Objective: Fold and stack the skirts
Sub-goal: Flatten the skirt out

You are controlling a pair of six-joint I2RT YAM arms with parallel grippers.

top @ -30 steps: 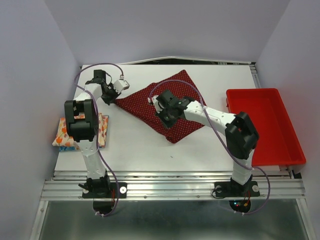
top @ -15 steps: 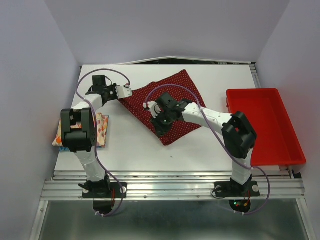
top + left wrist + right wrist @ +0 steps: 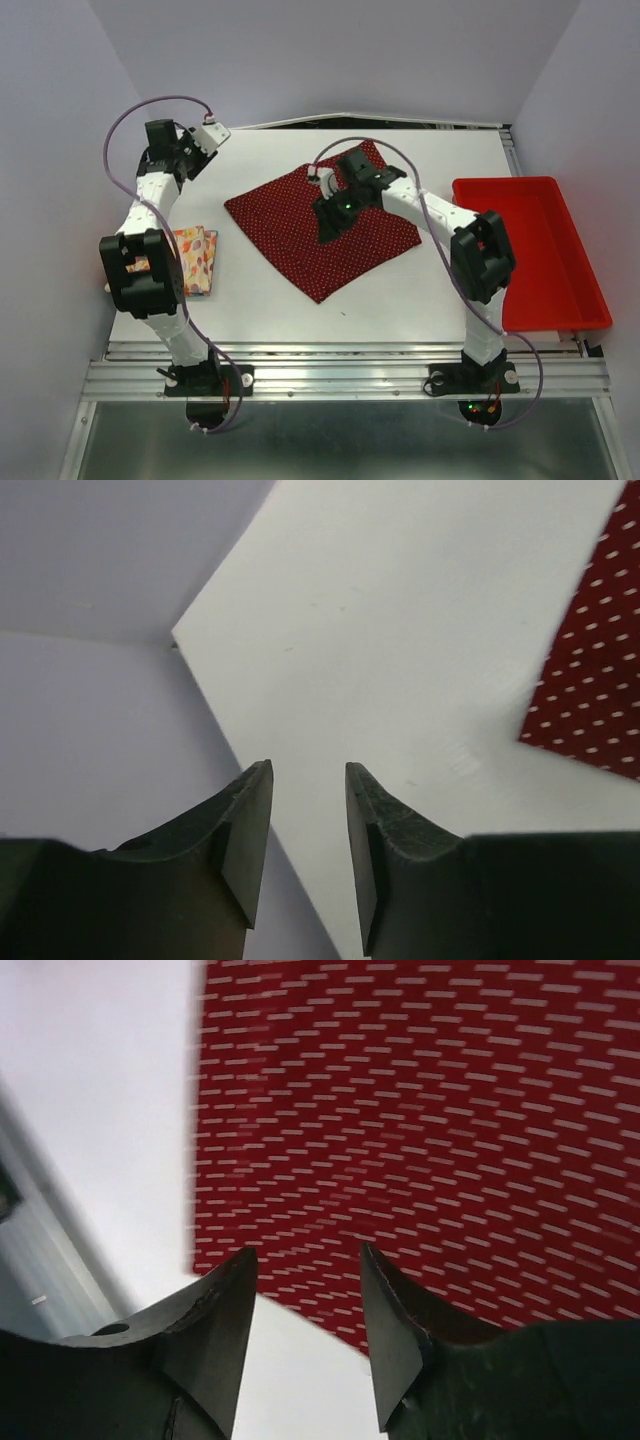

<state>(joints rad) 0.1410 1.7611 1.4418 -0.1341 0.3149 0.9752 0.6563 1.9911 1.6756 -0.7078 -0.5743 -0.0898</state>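
Note:
The dark red skirt with white dots (image 3: 330, 235) lies spread flat in the middle of the table. My right gripper (image 3: 320, 180) hovers over its middle, toward the near-left edge, open, with nothing between the fingers; in the right wrist view the skirt (image 3: 450, 1110) fills the picture above the right gripper (image 3: 307, 1250). My left gripper (image 3: 213, 133) is open and empty near the far-left table corner, well apart from the cloth. The left wrist view shows the left gripper (image 3: 308, 768) over bare table, with a skirt corner (image 3: 590, 680) at the right. A folded cream skirt with orange flowers (image 3: 195, 258) lies at the left edge, partly behind the left arm.
A red tray (image 3: 510, 184) stands along the right side of the table. Pale walls close in the left, back and right. The table's far-left corner (image 3: 175, 635) lies just ahead of the left gripper.
Both grippers went from shut to open and let go of the red skirt, which now lies flat. The left arm swung away to the far left; the right gripper moved toward the far edge.

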